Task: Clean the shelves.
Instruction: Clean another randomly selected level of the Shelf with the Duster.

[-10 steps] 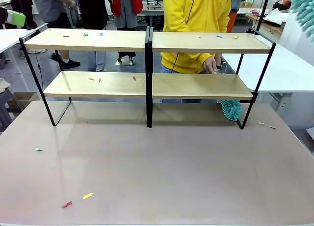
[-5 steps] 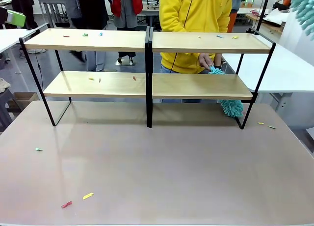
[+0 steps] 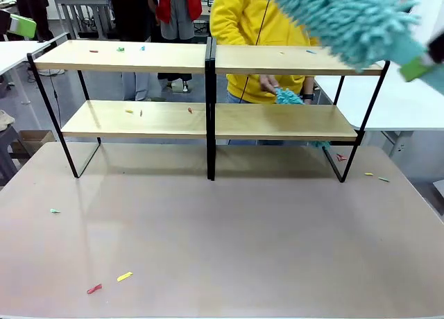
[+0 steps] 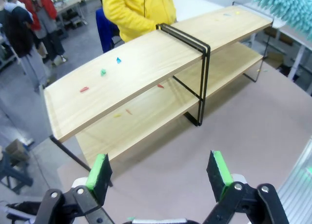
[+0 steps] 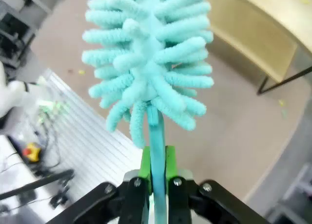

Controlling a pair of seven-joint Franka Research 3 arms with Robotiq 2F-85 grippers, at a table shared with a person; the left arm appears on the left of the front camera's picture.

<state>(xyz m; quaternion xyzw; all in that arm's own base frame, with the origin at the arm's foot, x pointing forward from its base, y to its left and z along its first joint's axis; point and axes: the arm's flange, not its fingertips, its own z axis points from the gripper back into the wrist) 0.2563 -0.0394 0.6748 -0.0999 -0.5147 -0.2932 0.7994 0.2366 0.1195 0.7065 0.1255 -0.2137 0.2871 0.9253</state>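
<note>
Two-tier wooden shelves [image 3: 139, 57] standing at far side of the bench [image 3: 229, 222], right gripper [image 5: 157, 161] clamped on handle of teal fluffy duster [image 5: 148, 63], left gripper [image 4: 160, 171] with fingers apart, facing the shelves

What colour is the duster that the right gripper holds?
Light turquoise; the duster shows best in the right wrist view.

Front view faces the shelves [image 3: 139, 56] head-on; left wrist view shares them, obliquely from above.

Blurred duster [image 3: 347, 17] covers shelves [image 3: 139, 55] top-right end; cut by top edge.
</note>
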